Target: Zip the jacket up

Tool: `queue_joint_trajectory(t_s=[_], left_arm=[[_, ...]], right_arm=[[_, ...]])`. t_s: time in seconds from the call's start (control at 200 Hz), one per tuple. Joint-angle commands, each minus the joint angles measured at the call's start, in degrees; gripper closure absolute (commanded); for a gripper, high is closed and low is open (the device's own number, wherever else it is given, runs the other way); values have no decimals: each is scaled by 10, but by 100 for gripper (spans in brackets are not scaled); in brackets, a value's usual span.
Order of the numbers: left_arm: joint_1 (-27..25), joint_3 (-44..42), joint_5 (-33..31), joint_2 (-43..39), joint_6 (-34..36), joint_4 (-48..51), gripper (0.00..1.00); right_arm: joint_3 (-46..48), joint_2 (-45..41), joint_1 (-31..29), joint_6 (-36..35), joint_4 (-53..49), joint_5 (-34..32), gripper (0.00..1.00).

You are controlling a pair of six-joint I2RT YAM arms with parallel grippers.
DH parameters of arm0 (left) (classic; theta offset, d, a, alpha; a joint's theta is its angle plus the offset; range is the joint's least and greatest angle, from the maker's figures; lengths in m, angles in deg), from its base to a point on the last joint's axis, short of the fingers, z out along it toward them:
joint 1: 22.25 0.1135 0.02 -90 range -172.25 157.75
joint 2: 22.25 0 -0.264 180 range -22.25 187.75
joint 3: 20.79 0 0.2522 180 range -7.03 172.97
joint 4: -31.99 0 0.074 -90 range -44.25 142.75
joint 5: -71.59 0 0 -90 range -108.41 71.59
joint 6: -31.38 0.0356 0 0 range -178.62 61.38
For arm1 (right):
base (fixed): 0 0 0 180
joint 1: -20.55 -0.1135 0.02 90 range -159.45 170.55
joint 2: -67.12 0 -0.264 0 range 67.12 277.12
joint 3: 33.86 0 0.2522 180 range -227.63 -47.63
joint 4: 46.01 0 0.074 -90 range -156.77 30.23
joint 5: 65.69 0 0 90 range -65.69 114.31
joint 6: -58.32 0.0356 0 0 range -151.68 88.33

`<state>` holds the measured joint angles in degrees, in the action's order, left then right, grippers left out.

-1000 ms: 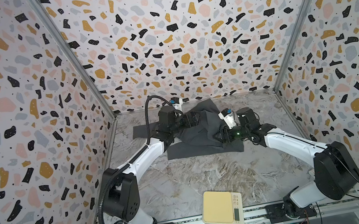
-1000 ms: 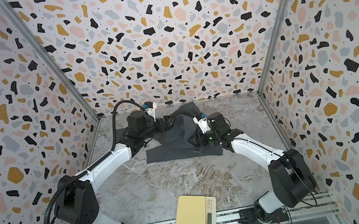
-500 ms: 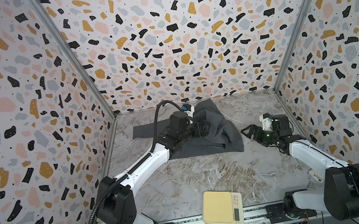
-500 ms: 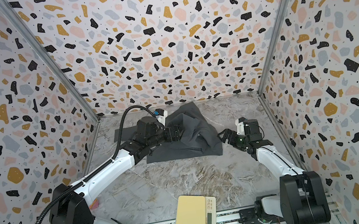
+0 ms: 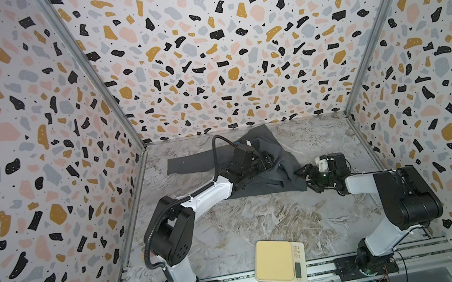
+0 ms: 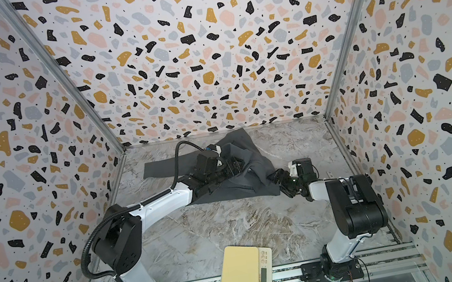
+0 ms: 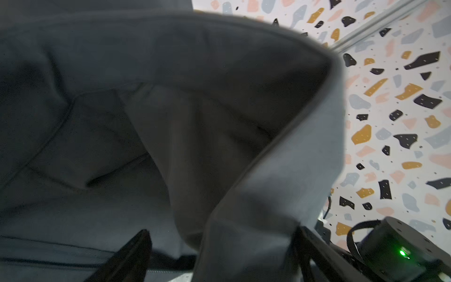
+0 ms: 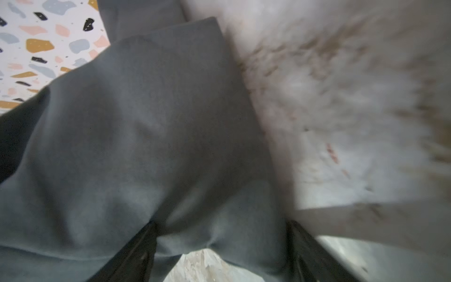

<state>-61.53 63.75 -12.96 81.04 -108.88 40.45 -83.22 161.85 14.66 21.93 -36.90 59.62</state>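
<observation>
At the table's (image 5: 247,222) 12 o'clock, the jacket (image 5: 264,189) (image 6: 236,189) is lying crumpled. The left gripper (image 5: 267,161) (image 7: 220,232) is reaching over its middle, jaws spread wide around a raised fold. At its 4 o'clock corner, the right gripper (image 5: 302,177) (image 8: 220,224) is straddling the hem, jaws apart.

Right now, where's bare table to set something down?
Bare: table middle, between jacket, scale, left arm and right arm; also the far right corner behind the right gripper. Crowded: back left, where the left gripper sits on the jacket.

Bright, even light fills both top views, with only faint shadows. Both wrist views are dimmer and smeared by blur, the worktop (image 8: 353,109) worst.
</observation>
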Motion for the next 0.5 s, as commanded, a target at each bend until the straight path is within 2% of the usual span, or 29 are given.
queue_joint_trajectory(t_s=[0.0,0.085,0.15,0.235,0.32,0.496], left_arm=[[-3,25,-13,0,-37,-65,18],[1,30,-11,4,-30,-75,33],[7,34,-10,1,-19,-73,51],[21,34,-13,-15,0,-63,75],[43,31,-26,-42,32,-43,100],[72,66,-85,-112,132,34,100]], right_arm=[[-23,15,-6,14,81,29,33],[-41,14,-5,-7,80,38,60],[-60,-1,-4,-31,59,40,78],[-92,-33,-1,-96,-13,29,100],[-123,-71,3,-156,-90,12,100],[-192,-167,4,-272,-236,-36,100]])
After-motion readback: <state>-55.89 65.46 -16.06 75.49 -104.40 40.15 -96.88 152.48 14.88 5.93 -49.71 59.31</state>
